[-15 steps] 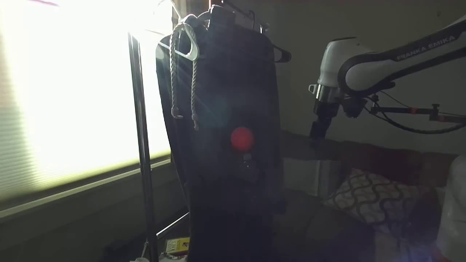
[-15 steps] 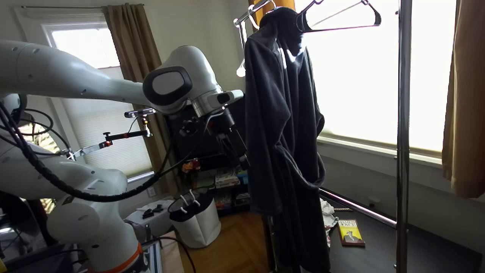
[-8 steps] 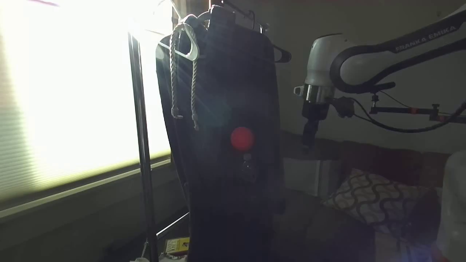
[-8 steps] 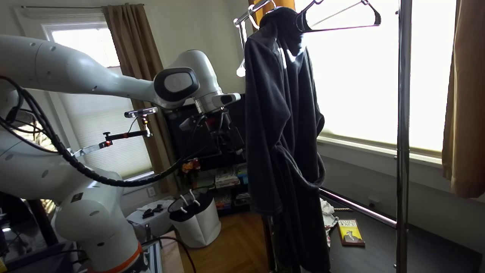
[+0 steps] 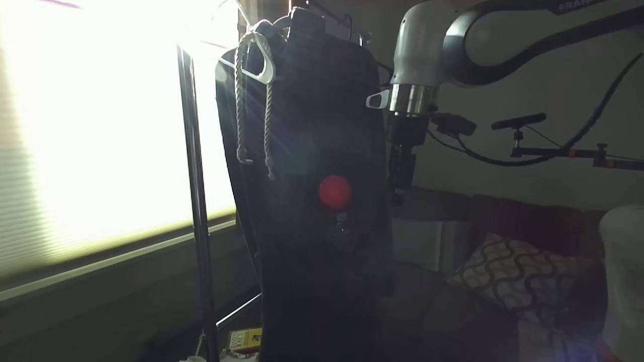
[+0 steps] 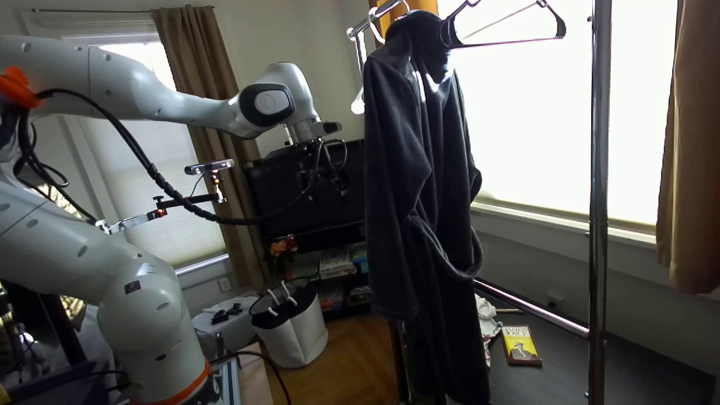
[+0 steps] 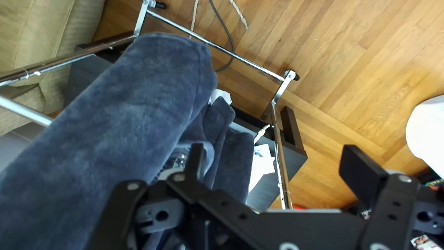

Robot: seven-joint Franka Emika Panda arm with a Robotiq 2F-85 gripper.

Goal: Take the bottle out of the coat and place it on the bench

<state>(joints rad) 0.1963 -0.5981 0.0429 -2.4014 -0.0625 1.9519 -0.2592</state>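
Far left in an exterior view, a brown curtain (image 6: 191,67) hangs by the wall, and the robot arm (image 6: 185,109), big and pale, stretches in across it. Below, a white basket (image 6: 304,337) stands on the wooden floor (image 6: 349,360). Along to the arm's end, and here's the gripper (image 6: 327,194), pointing down before a dark screen (image 6: 275,188), with a gap showing between it and the coat (image 6: 402,185). The wrist view gives us the fingers (image 7: 362,175): spread wide, well apart from each other. Centre stage now, that coat, long and dark, hanging from the metal rack (image 6: 599,185). And there's the bottle (image 5: 343,235)! Dim in an exterior view but there, clear with a pale cap, in the coat; from the wrist it peeks out of a fold or pocket, can't tell which, part-hidden behind one finger. Right again, up high, a black hanger (image 6: 506,43) against the bright window (image 6: 540,129). Down low, near right, runs the bench (image 6: 613,365), a yellow book (image 6: 520,344) lying on it beside crumpled white material (image 6: 486,316). Far right, a tan curtain (image 6: 692,169).
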